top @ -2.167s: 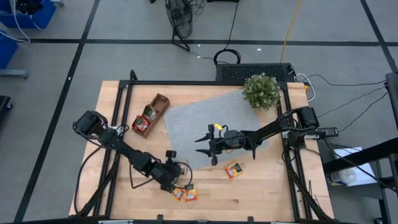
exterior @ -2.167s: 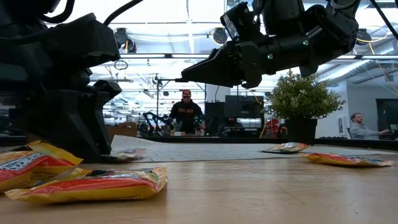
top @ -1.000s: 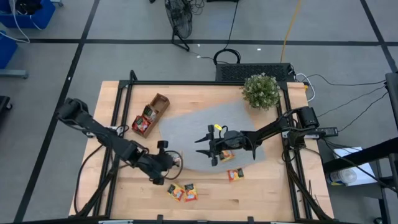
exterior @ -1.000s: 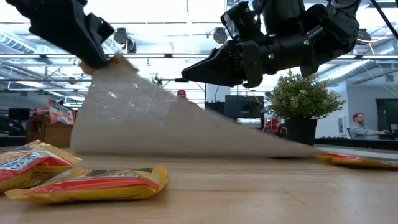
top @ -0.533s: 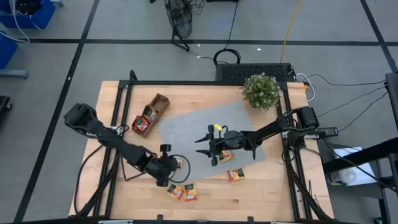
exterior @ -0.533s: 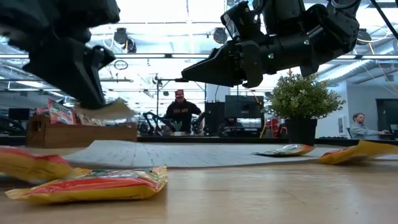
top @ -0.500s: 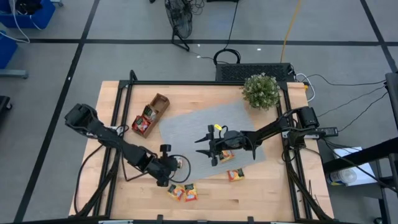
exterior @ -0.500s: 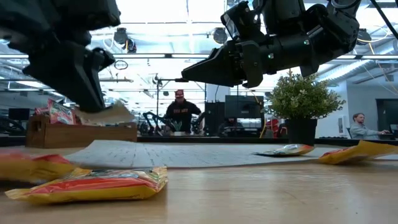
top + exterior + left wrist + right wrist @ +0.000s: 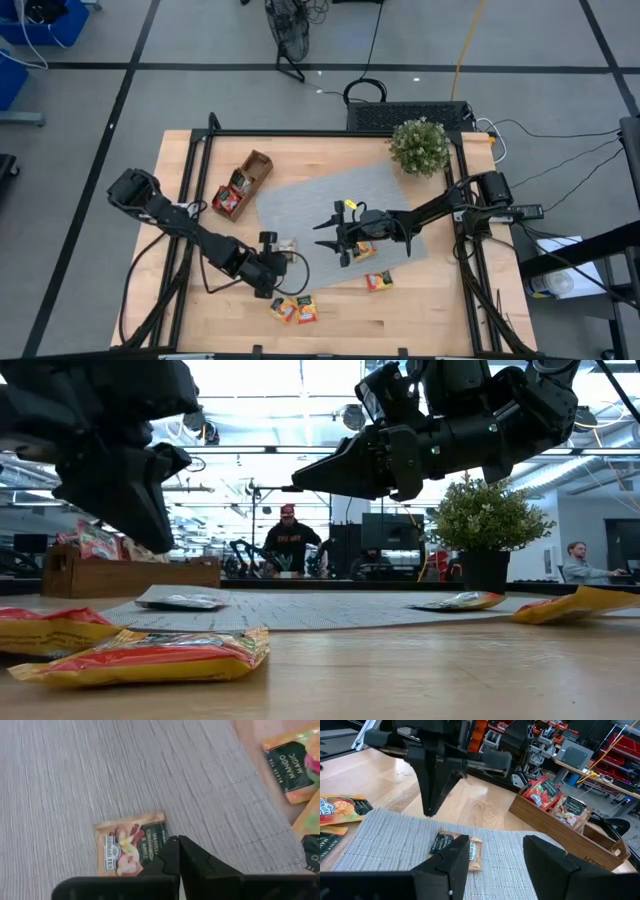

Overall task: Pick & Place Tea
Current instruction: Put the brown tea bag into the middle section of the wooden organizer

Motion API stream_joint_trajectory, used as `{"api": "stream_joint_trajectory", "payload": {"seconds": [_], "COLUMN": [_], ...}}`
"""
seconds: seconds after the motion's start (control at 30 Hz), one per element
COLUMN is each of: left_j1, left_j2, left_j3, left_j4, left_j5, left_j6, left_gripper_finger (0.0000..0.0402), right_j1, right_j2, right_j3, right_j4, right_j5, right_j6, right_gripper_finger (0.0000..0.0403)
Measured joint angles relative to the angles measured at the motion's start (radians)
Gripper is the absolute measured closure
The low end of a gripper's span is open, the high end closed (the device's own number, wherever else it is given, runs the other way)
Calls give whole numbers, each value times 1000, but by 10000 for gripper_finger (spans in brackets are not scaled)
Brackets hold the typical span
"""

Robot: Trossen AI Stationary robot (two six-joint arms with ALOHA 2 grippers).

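Your left claw [image 9: 275,262] is pinched fully shut and holds nothing, hovering over the near-left corner of the grey woven mat [image 9: 320,200]. A moment ago it had that corner lifted; the mat has since dropped flat. A brown flat square tea sachet [image 9: 131,842] now lies exposed on the mat just beyond the fingertips, apart from them. That looks like your next pick, so you'd need to reopen first.

Your right claw [image 9: 322,226] hangs parted and empty over the mat's middle, unmoved.

Two orange-red sachets [image 9: 293,309] sit on the pale wooden table [image 9: 420,310] near the front edge, another [image 9: 377,281] to the right. The brown wooden compartment tray [image 9: 243,184], far left, already holds some.
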Motion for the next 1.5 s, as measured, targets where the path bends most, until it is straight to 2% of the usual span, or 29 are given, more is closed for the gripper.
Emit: {"api": "stream_joint_trajectory", "payload": {"seconds": [0.1,0.17,0.53,0.67,0.8,0.9,1.03,1.2,1.43,1.5], "left_j1": [8,21,81,81,84,93,94,95,95,95], "left_j2": [1,10,89,115,149,160,161,162,163,164], "left_j3": [0,0,0,1,4,4,3,3,3,5], "left_j4": [-12,-5,-13,-9,-7,-5,-4,-2,-4,-9], "left_j5": [3,3,103,100,92,97,110,146,162,159], "left_j6": [-25,-74,-111,-109,-86,-84,-67,-63,-49,-47], "left_gripper_finger": [396,381,204,166,153,158,187,255,375,393], "right_j1": [0,0,0,0,0,0,0,0,0,0], "right_j2": [0,0,0,0,0,0,0,0,0,0], "right_j3": [0,0,0,0,0,0,0,0,0,0], "right_j4": [0,0,0,0,0,0,0,-1,0,-1], "right_j5": [0,0,0,0,0,0,0,0,0,0], "right_j6": [0,0,0,0,-1,0,4,4,4,4], "right_gripper_finger": [232,232,232,232,232,232,232,232,232,232]}}
